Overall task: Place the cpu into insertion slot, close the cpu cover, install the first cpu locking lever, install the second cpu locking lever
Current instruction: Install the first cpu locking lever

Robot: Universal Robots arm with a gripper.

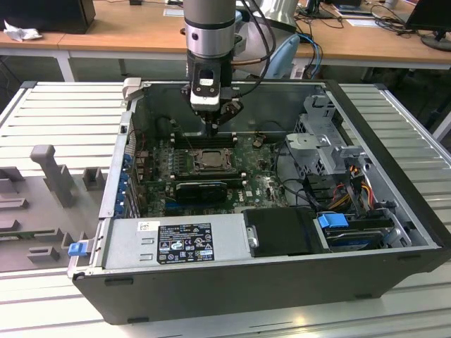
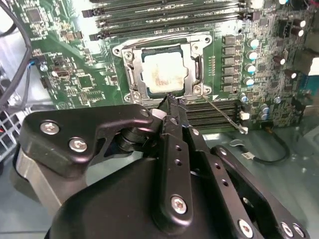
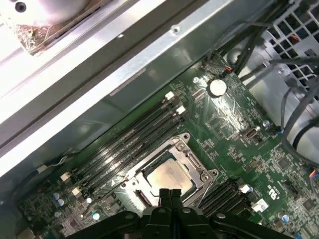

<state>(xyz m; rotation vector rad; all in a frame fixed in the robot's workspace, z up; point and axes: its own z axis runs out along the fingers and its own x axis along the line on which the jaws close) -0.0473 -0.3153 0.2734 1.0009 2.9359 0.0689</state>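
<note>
A grey robot arm is hanging down into an open dark-grey computer case (image 1: 232, 285), which is lying on its side on a ribbed silvery metal worktop (image 1: 56, 113). Pale wooden desks (image 1: 127, 28) are standing behind.

The arm's black pincer (image 1: 214, 127) is poised just above the green motherboard (image 1: 261, 186). Its two slim fingers are drawn tight together, as both wrist views show (image 2: 172, 102) (image 3: 169, 191).

The small, flat, pale silver-beige square cpu (image 2: 163, 73) is sitting inside the square dark insertion slot with its silvery metal rim (image 2: 125, 54). The thin silvery metal cpu cover (image 2: 192, 72) is lying flat over it, framing the chip in its large window. In the first wrist view the cpu (image 3: 168, 176) is gleaming just beyond the fingertips. In the exterior view it (image 1: 209, 160) is lying directly below the pincer.

The pincer's tip is hovering at the edge of the socket. Close by, a thin silvery wire lever (image 2: 224, 115) is slanting away from the socket's corner, across a bank of long black memory slots (image 2: 219, 107). Whether the tip is touching the lever or the rim cannot be told.

More long black slots (image 3: 134, 139) are running along the far side of the socket. A round silver coin battery (image 3: 217, 87) is shining on the board nearby. A silvery boxed power supply (image 1: 176, 239) is filling the case's near edge in the exterior view.
</note>
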